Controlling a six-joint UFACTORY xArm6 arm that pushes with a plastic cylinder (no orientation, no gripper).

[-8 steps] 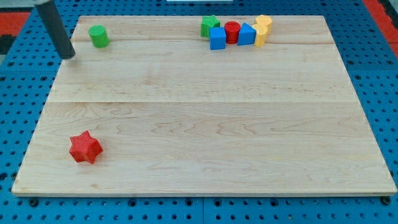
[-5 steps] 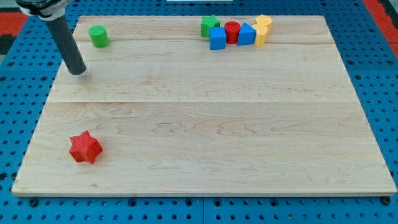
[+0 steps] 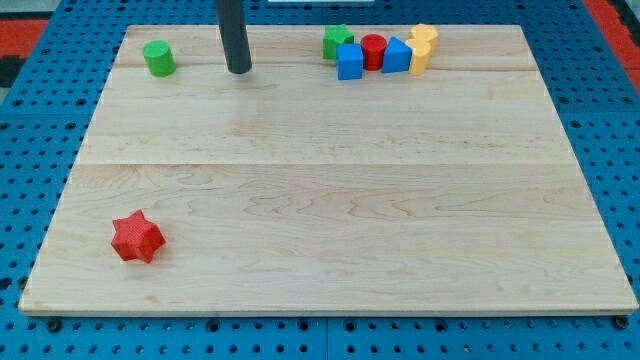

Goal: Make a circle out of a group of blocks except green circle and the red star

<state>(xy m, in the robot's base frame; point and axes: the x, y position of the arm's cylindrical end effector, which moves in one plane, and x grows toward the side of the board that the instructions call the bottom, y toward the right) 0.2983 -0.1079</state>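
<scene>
My tip (image 3: pixel 239 70) rests on the board near the view's top, between the green circle (image 3: pixel 158 58) at its left and a cluster of blocks at its right; it touches none. The cluster holds a green star (image 3: pixel 337 41), a blue cube (image 3: pixel 350 62), a red cylinder (image 3: pixel 373 51), a blue triangular block (image 3: pixel 396 56) and two yellow blocks (image 3: pixel 422 47), all packed together. The red star (image 3: pixel 136 237) lies alone at the view's lower left.
The wooden board (image 3: pixel 330 180) lies on a blue pegboard surface (image 3: pixel 30 150). The cluster sits close to the board's top edge.
My tip has moved to the right and slightly up, from the board's left edge past the green circle to a spot between it and the cluster. No block has moved.
</scene>
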